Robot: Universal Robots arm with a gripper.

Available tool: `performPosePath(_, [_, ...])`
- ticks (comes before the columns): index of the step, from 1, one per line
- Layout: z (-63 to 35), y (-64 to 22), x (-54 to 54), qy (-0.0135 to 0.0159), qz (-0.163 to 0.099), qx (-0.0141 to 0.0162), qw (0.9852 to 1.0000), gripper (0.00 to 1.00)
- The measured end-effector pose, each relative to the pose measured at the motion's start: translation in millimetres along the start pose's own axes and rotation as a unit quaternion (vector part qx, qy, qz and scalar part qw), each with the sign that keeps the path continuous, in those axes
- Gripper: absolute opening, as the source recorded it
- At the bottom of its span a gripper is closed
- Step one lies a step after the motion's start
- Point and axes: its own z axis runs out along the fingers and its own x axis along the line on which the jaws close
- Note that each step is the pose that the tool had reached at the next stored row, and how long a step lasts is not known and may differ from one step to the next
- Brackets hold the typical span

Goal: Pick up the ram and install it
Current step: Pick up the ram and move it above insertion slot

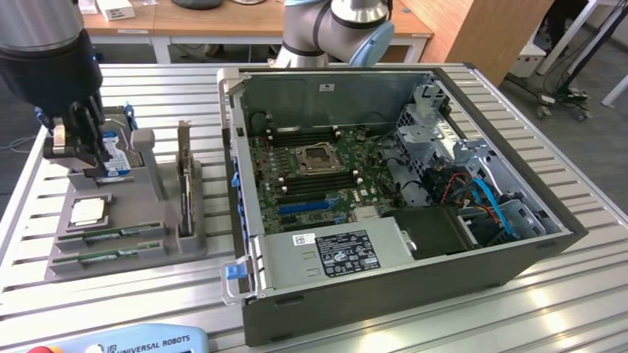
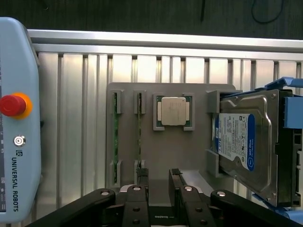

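Two green ram sticks (image 1: 110, 234) stand on edge in slots at the near end of a grey holder (image 1: 147, 254) on the exterior view's left. In the wrist view they appear as thin green edges (image 2: 115, 137) side by side. My gripper (image 1: 96, 168) hangs over the middle of the holder, close to the ram. Its dark fingers (image 2: 142, 182) are open with nothing between them; the gripper (image 2: 158, 182) is above the holder's bare middle (image 2: 175, 156). The open computer case (image 1: 393, 184) shows the motherboard's memory slots (image 1: 314, 180).
A processor chip (image 2: 173, 111) lies in the holder between the ram and the hard drive (image 2: 246, 142). A dark expansion card (image 1: 184, 176) stands on edge in the holder. A teach pendant (image 2: 16, 123) lies at the table's near edge. The arm's base (image 1: 334, 29) stands behind the case.
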Motion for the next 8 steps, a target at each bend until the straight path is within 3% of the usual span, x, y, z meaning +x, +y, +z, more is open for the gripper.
performPosePath(8, [1.2,3.4,1.8,0.0001,-0.001,-0.0001,1.0,0.31])
